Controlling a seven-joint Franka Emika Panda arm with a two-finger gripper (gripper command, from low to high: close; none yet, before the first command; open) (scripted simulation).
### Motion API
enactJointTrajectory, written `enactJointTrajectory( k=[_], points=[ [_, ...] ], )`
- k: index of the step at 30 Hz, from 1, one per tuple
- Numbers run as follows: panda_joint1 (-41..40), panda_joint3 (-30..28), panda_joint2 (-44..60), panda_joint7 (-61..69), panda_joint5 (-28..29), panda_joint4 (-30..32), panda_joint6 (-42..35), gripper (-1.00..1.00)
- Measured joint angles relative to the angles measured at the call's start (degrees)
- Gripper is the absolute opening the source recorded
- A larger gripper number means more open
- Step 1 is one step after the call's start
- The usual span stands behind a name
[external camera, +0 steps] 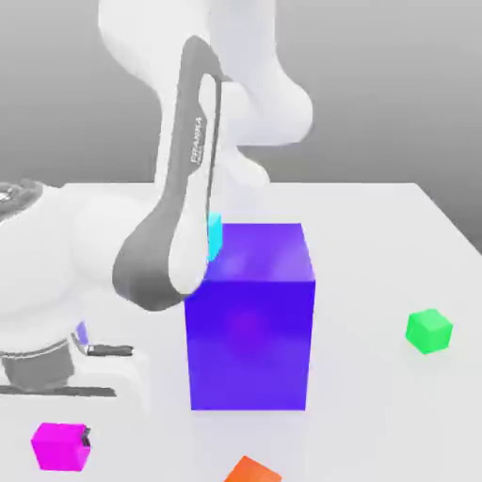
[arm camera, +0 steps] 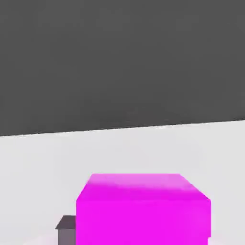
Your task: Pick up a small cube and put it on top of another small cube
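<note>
The small magenta cube (external camera: 61, 445) hangs low at the exterior view's left, near the front edge of the white table (external camera: 377, 245). The gripper (external camera: 83, 437) is clamped on it; a dark fingertip (external camera: 86, 436) presses its side, so I think it is already lifted above the table. The green cube (external camera: 429, 330) stands well apart at the right. A cyan cube (external camera: 215, 235) peeks behind the big purple-blue block (external camera: 250, 320), partly hidden by the arm; either could be the target.
</note>
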State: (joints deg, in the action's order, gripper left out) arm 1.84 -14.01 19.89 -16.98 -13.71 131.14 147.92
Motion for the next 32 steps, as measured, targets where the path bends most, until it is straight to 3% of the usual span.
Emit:
enactJointTrajectory(
  k=[11,16,20,25,26,32],
  points=[
    [18.0,14.8,-12.5,-0.8,7.2,13.9,2.4,-1.00],
    [33.6,23.6,-19.8,-0.2,9.8,21.3,3.6,-1.00],
    [40.5,26.2,-23.5,0.3,11.4,26.0,5.5,-1.00],
    [40.9,25.0,-14.7,-3.6,17.1,26.2,14.4,-1.00],
    [41.4,24.3,-13.0,-4.5,18.3,26.2,16.1,1.00],
    [41.6,23.9,-12.1,-4.9,18.9,26.1,16.9,1.00]
  ],
)
